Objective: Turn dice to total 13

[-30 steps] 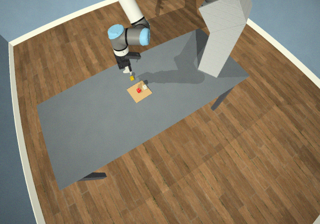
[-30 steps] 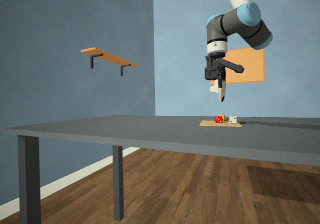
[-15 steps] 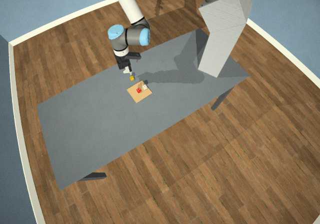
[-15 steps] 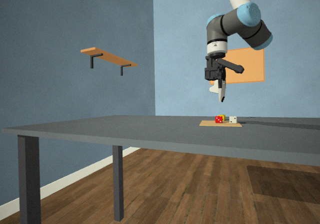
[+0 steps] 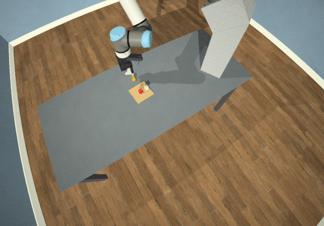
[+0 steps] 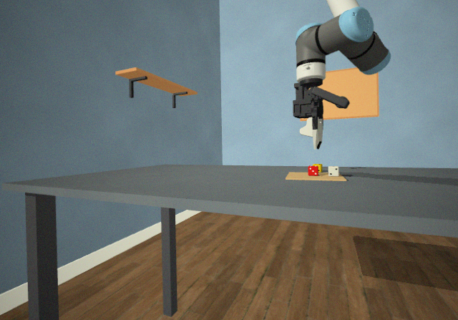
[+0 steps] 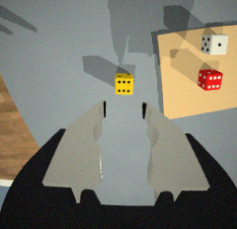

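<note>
A yellow die (image 5: 133, 79) (image 6: 319, 167) (image 7: 124, 85) lies flat on the table just off the mat (image 5: 137, 98) (image 6: 295, 177) (image 7: 173, 107), beside its edge; its top shows six pips in the wrist view. A red die (image 5: 140, 91) (image 6: 313, 170) (image 7: 210, 80) sits flat on the mat, with six pips on top. A white die (image 5: 146, 87) (image 6: 333, 171) (image 7: 215, 44) sits flat on the mat near its edge, with one pip on top. My gripper (image 6: 317, 147) (image 7: 123, 103) is partly open and empty, above the table near the yellow die.
The grey table (image 5: 91, 124) (image 6: 184, 183) carries the mat and dice. The robot's angular pedestal (image 5: 225, 40) stands at one end of the table. A wall shelf (image 6: 159, 82) and an orange wall panel (image 6: 356, 94) are in the background.
</note>
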Tool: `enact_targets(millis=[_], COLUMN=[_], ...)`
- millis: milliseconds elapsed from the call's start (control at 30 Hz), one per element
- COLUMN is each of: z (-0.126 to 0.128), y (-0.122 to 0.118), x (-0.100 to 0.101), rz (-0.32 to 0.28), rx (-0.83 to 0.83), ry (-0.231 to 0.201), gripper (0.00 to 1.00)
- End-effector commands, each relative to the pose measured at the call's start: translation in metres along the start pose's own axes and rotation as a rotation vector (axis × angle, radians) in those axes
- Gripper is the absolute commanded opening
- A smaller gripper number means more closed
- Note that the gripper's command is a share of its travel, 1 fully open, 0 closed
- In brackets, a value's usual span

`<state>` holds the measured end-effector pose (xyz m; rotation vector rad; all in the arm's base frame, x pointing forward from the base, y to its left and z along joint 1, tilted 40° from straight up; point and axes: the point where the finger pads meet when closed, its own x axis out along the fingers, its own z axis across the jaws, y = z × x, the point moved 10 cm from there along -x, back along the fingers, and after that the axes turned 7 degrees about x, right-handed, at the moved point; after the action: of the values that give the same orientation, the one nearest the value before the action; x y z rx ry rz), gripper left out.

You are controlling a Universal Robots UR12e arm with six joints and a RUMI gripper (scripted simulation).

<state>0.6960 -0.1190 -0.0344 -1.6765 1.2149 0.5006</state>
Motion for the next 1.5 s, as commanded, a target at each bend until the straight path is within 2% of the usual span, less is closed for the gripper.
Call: enact_targets(millis=[0,667,1467], z=[0.0,0.0,0.0], y=[0.0,-0.001,-0.001], x=[0.007,0.034,0.041], rz=[-0.001,-0.001,-0.001], rx=[0.0,0.0,0.0], ry=[0.0,0.0,0.0], gripper=[0.24,0.24,0.24])
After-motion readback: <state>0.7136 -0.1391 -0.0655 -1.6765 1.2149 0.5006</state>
